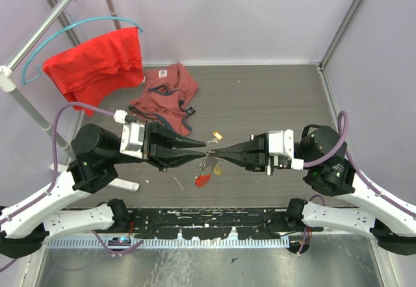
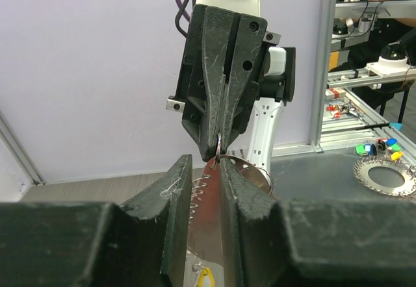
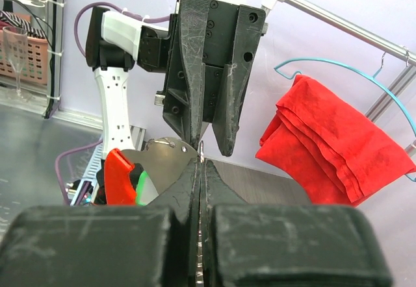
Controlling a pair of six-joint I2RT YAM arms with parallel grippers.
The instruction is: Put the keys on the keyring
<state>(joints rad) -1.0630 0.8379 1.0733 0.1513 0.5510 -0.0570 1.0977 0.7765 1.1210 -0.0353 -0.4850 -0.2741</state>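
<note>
Pinching the keyring (image 1: 203,179) shut, the right gripper (image 1: 215,152) meets the slightly parted left gripper (image 1: 204,145), hold unclear; some keys (image 1: 216,168) hang threaded, one gold key (image 1: 216,134) seemingly waits.

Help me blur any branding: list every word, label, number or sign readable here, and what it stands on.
No text is readable in any view.
White label on the maroon garment: too small to read.
Black tag at that garment's edge: too small to read.
Red tag of the keyring: no print can be made out.
</note>
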